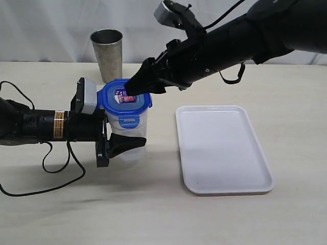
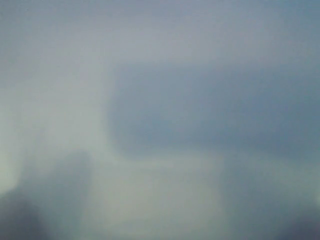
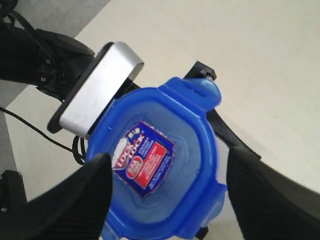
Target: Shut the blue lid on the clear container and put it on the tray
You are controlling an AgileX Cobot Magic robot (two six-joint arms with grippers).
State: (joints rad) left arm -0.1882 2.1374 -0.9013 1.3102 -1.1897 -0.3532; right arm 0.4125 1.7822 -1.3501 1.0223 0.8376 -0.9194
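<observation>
A clear container (image 1: 130, 130) clasped, blue lid (image 1: 122, 102) on top
The left pincer (image 1: 135, 138) is closed around the container, one finger across its front. Above it the right pincer (image 3: 167, 180) hangs spread wide over the lid — holding nothing. The tray (image 1: 255, 189) lies apart to the container's right — a steel cup (image 1: 107, 51) stands behind.

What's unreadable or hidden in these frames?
1. Left wrist view: fully blurred, nothing resolves.
2. Exterior view: right end effector covers the rear of the rounded-square translucent blue lid; back flaps unseen.
3. Exterior view: left end effector covers the lower front of the tall clear plastic container.
</observation>
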